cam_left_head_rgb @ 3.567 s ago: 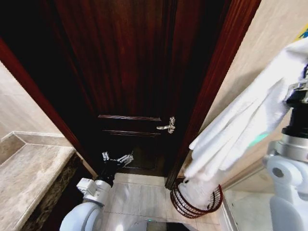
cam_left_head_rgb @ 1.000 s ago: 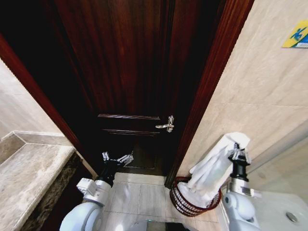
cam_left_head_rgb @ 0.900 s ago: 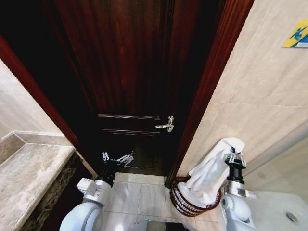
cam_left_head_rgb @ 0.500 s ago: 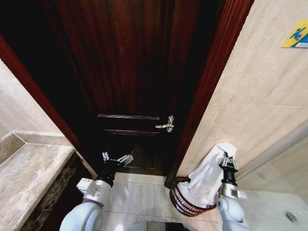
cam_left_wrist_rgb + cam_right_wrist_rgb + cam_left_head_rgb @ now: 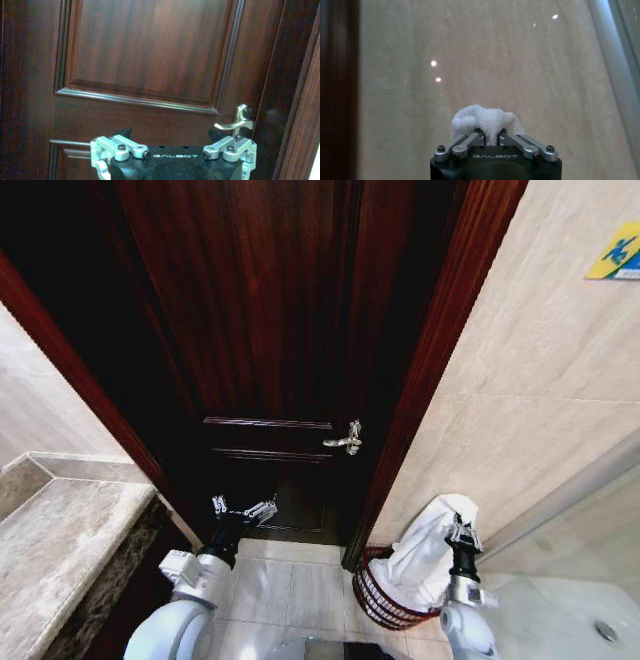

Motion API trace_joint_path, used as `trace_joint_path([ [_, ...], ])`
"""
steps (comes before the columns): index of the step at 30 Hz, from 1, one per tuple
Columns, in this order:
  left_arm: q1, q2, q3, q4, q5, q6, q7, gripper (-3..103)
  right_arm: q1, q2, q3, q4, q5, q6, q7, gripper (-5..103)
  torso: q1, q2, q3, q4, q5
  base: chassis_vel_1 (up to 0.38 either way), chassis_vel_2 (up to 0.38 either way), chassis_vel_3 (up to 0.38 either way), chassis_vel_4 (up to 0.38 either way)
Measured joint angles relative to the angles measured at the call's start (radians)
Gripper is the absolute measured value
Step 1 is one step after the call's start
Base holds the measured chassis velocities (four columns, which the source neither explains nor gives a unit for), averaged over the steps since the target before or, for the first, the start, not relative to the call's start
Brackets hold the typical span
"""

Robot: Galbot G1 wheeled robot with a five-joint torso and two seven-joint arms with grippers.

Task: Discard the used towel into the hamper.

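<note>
Here, right gripper [image 5: 490, 135] fingers pinched on white towel [image 5: 428, 550] above hamper [image 5: 378, 600]; left gripper [image 5: 170, 150] fingers spread, empty.

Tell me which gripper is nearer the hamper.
Right. The right gripper, shut on the white towel, hangs just above the hamper; the left gripper waits open by the dark door, well aside.

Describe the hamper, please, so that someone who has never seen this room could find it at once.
Start at the tall dark wooden door and follow its right frame down to the tiled floor. The hamper stands there against the beige wall: a small round reddish-brown openwork basket. A white towel, held by the right gripper, hangs into it.
</note>
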Motion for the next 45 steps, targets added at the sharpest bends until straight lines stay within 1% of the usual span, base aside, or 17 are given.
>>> trace_joint_path([
  [3,0.000,0.000,0.000,0.000,0.000,0.000,0.000,100,-0.047,0.026,-0.009,0.081,-0.007,0.000,0.002,12,0.000,0.000,0.000,-0.0001,-0.0004,0.000,0.000,0.000,0.000],
  [4,0.000,0.000,0.000,0.000,0.000,0.000,0.000,100,-0.059,0.028,-0.007,0.107,-0.010,-0.002,0.002,12,0.000,0.000,0.000,0.0000,0.0000,0.000,0.000,0.000,0.000],
  [5,0.000,0.000,0.000,0.000,0.000,0.000,0.000,100,-0.087,0.027,-0.001,0.169,-0.009,-0.012,0.005,12,0.000,0.000,0.000,-0.0001,-0.0003,0.000,0.000,0.000,0.000],
  [6,0.000,0.000,0.000,0.000,0.000,0.000,0.000,100,-0.087,0.027,-0.001,0.169,-0.009,-0.012,0.005,12,0.000,0.000,0.000,-0.0001,-0.0003,0.000,0.000,0.000,0.000],
  [9,0.000,0.000,0.000,0.000,0.000,0.000,0.000,100,-0.128,0.022,0.017,0.289,-0.007,-0.032,0.004,12,0.000,0.000,0.000,-0.0001,-0.0005,0.000,0.000,0.000,0.000],
  [10,0.000,0.000,0.000,0.000,0.000,0.000,0.000,100,-0.128,0.022,0.017,0.289,-0.007,-0.032,0.004,12,0.000,0.000,0.000,-0.0001,-0.0005,0.000,0.000,0.000,0.000],
  [13,0.000,0.000,0.000,0.000,0.000,0.000,0.000,100,-0.150,0.035,0.042,0.390,-0.037,-0.036,-0.004,12,0.000,0.000,0.000,-0.0001,-0.0001,0.000,0.000,0.000,0.000],
  [17,0.000,0.000,0.000,0.000,0.000,0.000,0.000,100,-0.177,0.042,0.043,0.479,-0.028,-0.059,-0.006,12,0.000,0.000,0.000,0.0000,-0.0003,0.000,0.000,0.000,0.000],
  [26,0.000,0.000,0.000,0.000,0.000,0.000,0.000,100,-0.194,0.048,0.070,0.541,-0.014,-0.066,-0.004,12,0.000,0.000,0.000,0.0000,-0.0002,0.000,0.000,0.000,0.000],
  [28,0.000,0.000,0.000,0.000,0.000,0.000,0.000,100,-0.191,0.051,0.076,0.543,-0.008,-0.052,-0.003,12,0.000,0.000,0.000,-0.0001,-0.0002,0.000,0.000,0.000,0.000],
  [29,0.000,0.000,0.000,0.000,0.000,0.000,0.000,100,-0.190,0.056,0.080,0.547,-0.002,-0.031,-0.003,12,0.000,0.000,0.000,0.0001,0.0000,0.000,0.000,0.000,0.000],
  [30,0.000,0.000,0.000,0.000,0.000,0.000,0.000,100,-0.190,0.056,0.080,0.547,-0.002,-0.031,-0.003,12,0.000,0.000,0.000,0.0001,0.0000,0.000,0.000,0.000,0.000],
  [33,0.000,0.000,0.000,0.000,0.000,0.000,0.000,100,-0.203,0.073,0.096,0.561,0.006,0.020,-0.015,12,0.000,0.000,0.000,-0.0001,-0.0002,0.000,0.000,0.000,0.000],
  [34,0.000,0.000,0.000,0.000,0.000,0.000,0.000,100,-0.203,0.073,0.096,0.561,0.006,0.020,-0.015,12,0.000,0.000,0.000,-0.0001,-0.0002,0.000,0.000,0.000,0.000],
  [37,0.000,0.000,0.000,0.000,0.000,0.000,0.000,100,-0.211,0.082,0.111,0.561,0.006,0.052,-0.030,12,0.000,0.000,0.000,-0.0001,-0.0003,0.000,0.000,0.000,0.000],
  [45,0.000,0.000,0.000,0.000,0.000,0.000,0.000,100,-0.230,0.096,0.124,0.582,0.023,0.054,-0.052,12,0.000,0.000,0.000,-0.0001,-0.0003,0.000,0.000,0.000,0.000],
])
